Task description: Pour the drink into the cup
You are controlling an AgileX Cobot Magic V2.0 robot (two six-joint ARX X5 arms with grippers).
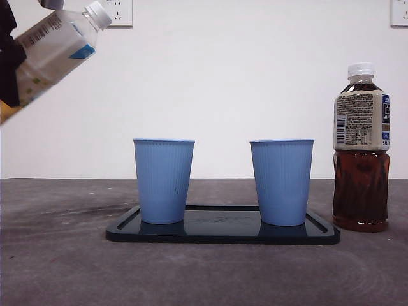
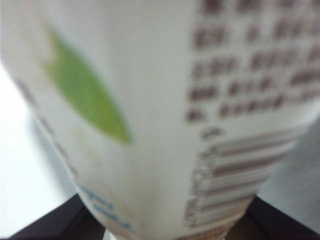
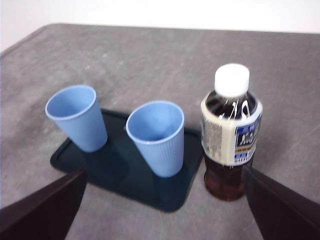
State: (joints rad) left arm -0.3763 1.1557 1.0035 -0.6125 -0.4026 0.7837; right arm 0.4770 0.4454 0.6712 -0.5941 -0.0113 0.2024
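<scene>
- The left end effector (image 1: 7,70) is high at the left edge of the front view, gripping a white-labelled bottle (image 1: 54,48) that tilts with its neck up and to the right; its white cap (image 1: 99,14) is on.
- In the left wrist view this bottle (image 2: 165,115) fills the picture between the dark jaws, so they are closed against it.
- Two blue cups stand upright on a dark tray (image 1: 223,233) on the grey counter (image 1: 64,268): the left cup (image 1: 164,180) and the right cup (image 1: 282,182), both apparently empty in the right wrist view.
- A capped bottle of dark tea (image 1: 361,150) stands just right of the tray, untouched.
- The right end effector (image 3: 165,210) hovers above, jaws spread wide and holding nothing, looking down on the tea bottle (image 3: 231,132) and both cups.
- Judged step: carrying the bottle towards the left cup, pouring not begun.
- Next, the bottle's mouth must come over that cup's rim; the cap looks closed, so nothing would flow until it is off.
</scene>
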